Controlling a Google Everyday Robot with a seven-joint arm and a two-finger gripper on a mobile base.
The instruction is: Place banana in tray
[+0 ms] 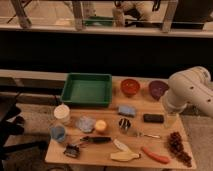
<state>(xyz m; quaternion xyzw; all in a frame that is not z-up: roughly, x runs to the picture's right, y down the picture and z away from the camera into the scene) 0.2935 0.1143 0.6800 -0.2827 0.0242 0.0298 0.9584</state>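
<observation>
Worktop [105, 111] read as a clock face, with the far edge as 12. The banana [125, 156] is down at 6 o'clock, lying flat right by the front edge. It's pale cream, with a whitish flap sticking out of it toward 11. It's well apart from the tray [87, 90], the green bin up at 11 o'clock against the far edge.

Just on the 3 o'clock side of the banana there's an orange-red stick [155, 156], near it but not touching. Over at 4 o'clock is a dark red lumpy cluster [179, 147], and honestly I can't say what it is.

The red bowl [130, 86] and purple bowl [157, 89] are side by side around 1 o'clock, and the purple one's right edge is tucked behind the arm [190, 90]. The arm is big and white, comes in at 3 o'clock, and gets cut off by the right edge of the frame.

The gripper [171, 119] hangs under the arm over the right side of the worktop, just beside a black block [153, 118]. It's hard to pick out against the wood, so I can't tell whether it's open or closed.

In the middle are a blue sponge [126, 110], a dark round can [124, 124] and a small orange ball [101, 126]. A white cup [62, 113] sits at 9 o'clock and a blue cup [58, 132] at 8. Near 7 there's a black-handled tool [95, 140] with a dark gadget [72, 150] next to it that I can't identify.
</observation>
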